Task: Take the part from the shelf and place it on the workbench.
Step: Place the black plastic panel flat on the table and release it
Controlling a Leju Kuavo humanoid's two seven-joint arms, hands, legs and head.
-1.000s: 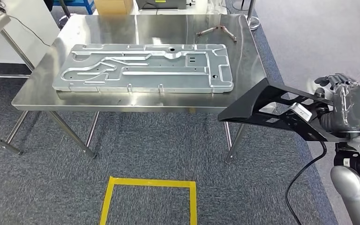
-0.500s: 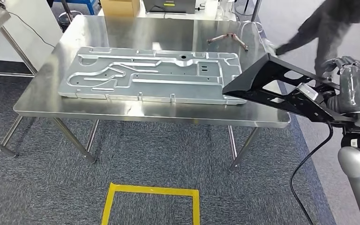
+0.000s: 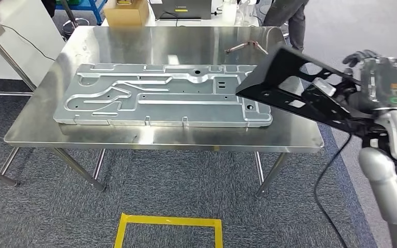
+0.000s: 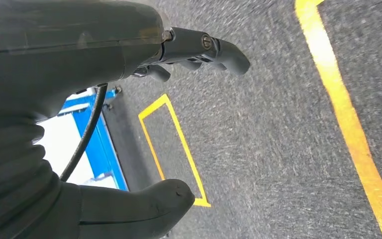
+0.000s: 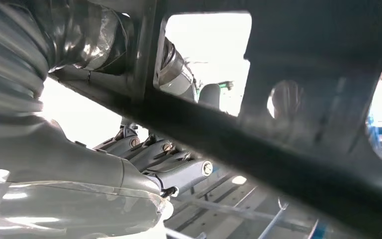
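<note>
The steel workbench [image 3: 134, 135] carries a large silver stamped panel [image 3: 160, 95] lying flat along its middle, and a small bent metal bracket [image 3: 247, 46] near its far edge. Beyond the table stands a cardboard box [image 3: 126, 11]; what it holds cannot be seen.

The right hand [image 3: 377, 85] grips the black part [image 3: 294, 90], a bent bracket with several cut-out openings. The part is tilted, its pointed end raised above the workbench's right portion and overlapping the right end of the silver panel in the head view; whether it touches either cannot be told. In the right wrist view the part [image 5: 288, 129] crosses close to the lens as dark, blurred bars, with the hand's fingers [image 5: 179, 172] curled beneath it.

The left hand [image 4: 144, 124] hangs over grey carpet with yellow floor tape [image 4: 176, 144], holding nothing, thumb and fingers apart.

A person's legs [image 3: 287, 18] are cut off by the frame's top edge behind the table. A black cable [image 3: 328, 173] hangs below the right arm, its lower end running out of view.
</note>
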